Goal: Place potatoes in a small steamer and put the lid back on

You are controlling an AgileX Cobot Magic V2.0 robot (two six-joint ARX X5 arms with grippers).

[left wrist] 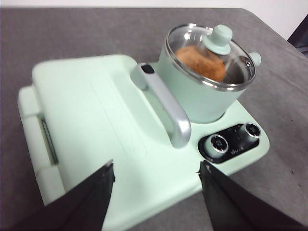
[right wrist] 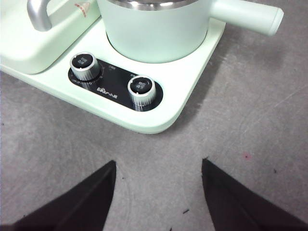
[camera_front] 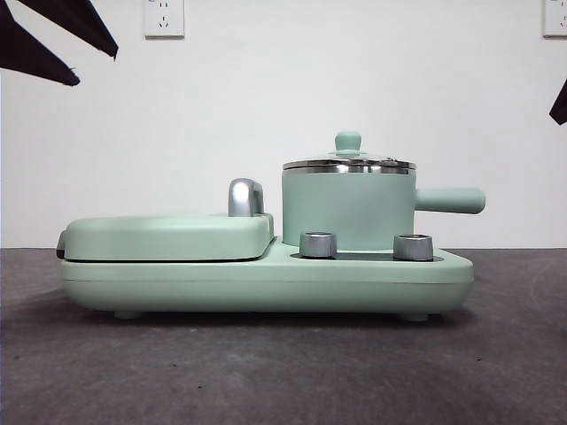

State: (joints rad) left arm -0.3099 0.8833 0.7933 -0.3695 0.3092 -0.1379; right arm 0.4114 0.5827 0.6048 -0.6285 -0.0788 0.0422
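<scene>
1 small steamer (camera_front: pixel 348 211), mint-green smooth cylinder with steel rim, sits on the right side of a mint-green appliance base (camera_front: pixel 266 283) on the grey, matte, lightly speckled desk (camera_front: pixel 266 372). Its straight mint-green side handle (camera_front: pixel 450 200) points right in the front view, long axis level, sticking out past the base edge. 1 lid (left wrist: pixel 210 57), round clear glass with steel rim and small mint-green knob (left wrist: pixel 217 39), is seated on the pot. 1 potato (left wrist: pixel 199 61), orange-brown, rough skin, oval, lies inside the pot under the glass; which way its long axis runs is hard to tell through the lid. 1 flat hinged grill plate (left wrist: pixel 91 115), mint-green and smooth, is closed on the left of the base, with 1 curved steel handle (left wrist: pixel 163 103) beside the pot. 2 ribbed steel dials (right wrist: pixel 86 65) (right wrist: pixel 141 89) sit on a black oval panel in front of the pot. 2 white wall sockets (camera_front: pixel 164 17) are on the white wall behind.

Left gripper (left wrist: pixel 156 175) hovers above the grill plate, fingers spread, holding nothing. Right gripper (right wrist: pixel 159 171) hovers over bare desk in front of the base near the dials, fingers spread, holding nothing. Both are apart from the pot.
</scene>
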